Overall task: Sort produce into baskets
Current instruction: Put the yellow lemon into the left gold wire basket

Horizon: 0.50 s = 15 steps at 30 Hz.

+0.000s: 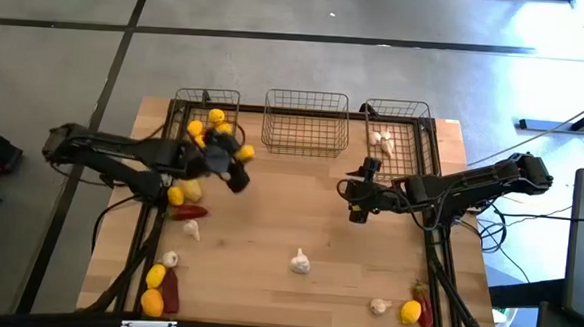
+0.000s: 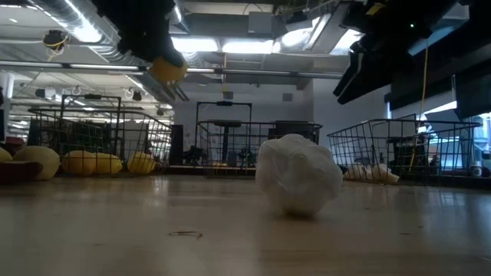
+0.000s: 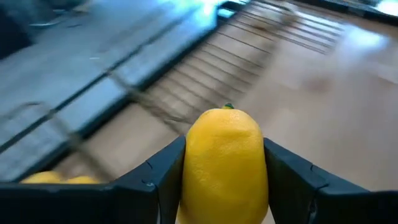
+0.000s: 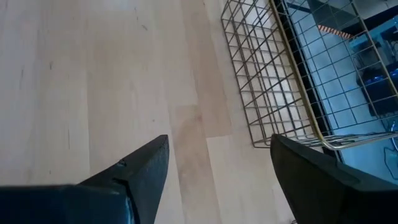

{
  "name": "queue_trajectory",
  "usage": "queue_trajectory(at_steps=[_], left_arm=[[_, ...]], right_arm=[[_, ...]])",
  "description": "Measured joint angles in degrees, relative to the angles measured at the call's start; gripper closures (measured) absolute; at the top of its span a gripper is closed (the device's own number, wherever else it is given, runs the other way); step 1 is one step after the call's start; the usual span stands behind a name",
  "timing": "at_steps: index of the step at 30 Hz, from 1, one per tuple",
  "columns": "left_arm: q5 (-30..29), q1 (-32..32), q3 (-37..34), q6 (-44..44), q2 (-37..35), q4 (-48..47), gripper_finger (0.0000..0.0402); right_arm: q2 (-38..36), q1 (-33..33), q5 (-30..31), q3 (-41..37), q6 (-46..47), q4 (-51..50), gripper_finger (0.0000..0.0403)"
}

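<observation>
My left gripper point(image 1: 234, 168) is shut on a yellow lemon point(image 3: 224, 163) in the air beside the left wire basket point(image 1: 207, 107), which holds several lemons point(image 1: 216, 118). In the low view this lemon point(image 2: 167, 70) hangs high above the table. The middle basket point(image 1: 306, 122) shows nothing inside. The right basket point(image 1: 402, 121) holds garlic bulbs point(image 1: 381, 140). My right gripper point(image 1: 359, 195) is open and empty above bare table, near the table's middle right; the right wrist view shows its fingers point(image 4: 140, 168) apart. My left gripper pinches the lemon's two long sides point(image 3: 189, 168) between its two fingers point(image 3: 158, 177). The lemon's pointed end point(image 3: 227, 108) faces away from the wrist. The arm comes from the table's left. The lemon is lifted clear of the table.
On the table lie a lemon point(image 1: 175, 192), a red chili point(image 1: 189, 212), garlic bulbs point(image 1: 170, 259) and two lemons point(image 1: 153, 286) at the near left. A garlic bulb point(image 1: 300, 262) lies near the middle. Garlic point(image 1: 380, 306), a lemon point(image 1: 410, 311) and a chili point(image 1: 423, 294) lie at the near right.
</observation>
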Motion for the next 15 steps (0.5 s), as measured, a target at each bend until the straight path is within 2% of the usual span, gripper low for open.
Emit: queue_trajectory(at_steps=[6, 12, 15], left_arm=[[-1.6, 10.9, 0.0, -0.3, -2.2, -1.4, 0.0220], [-1.4, 23.4, 0.0, -1.9, -0.6, -6.7, 0.0220], [0.7, 29.2, -0.5, -2.7, 0.6, -8.2, 0.0220]], right_arm=[[0.0, 0.0, 0.5, 0.0, 0.0, 0.3, 0.0127], [0.0, 0.0, 0.6, 0.0, 0.0, 0.5, 0.0127], [0.0, 0.0, 0.6, 0.0, 0.0, 0.4, 0.0127]])
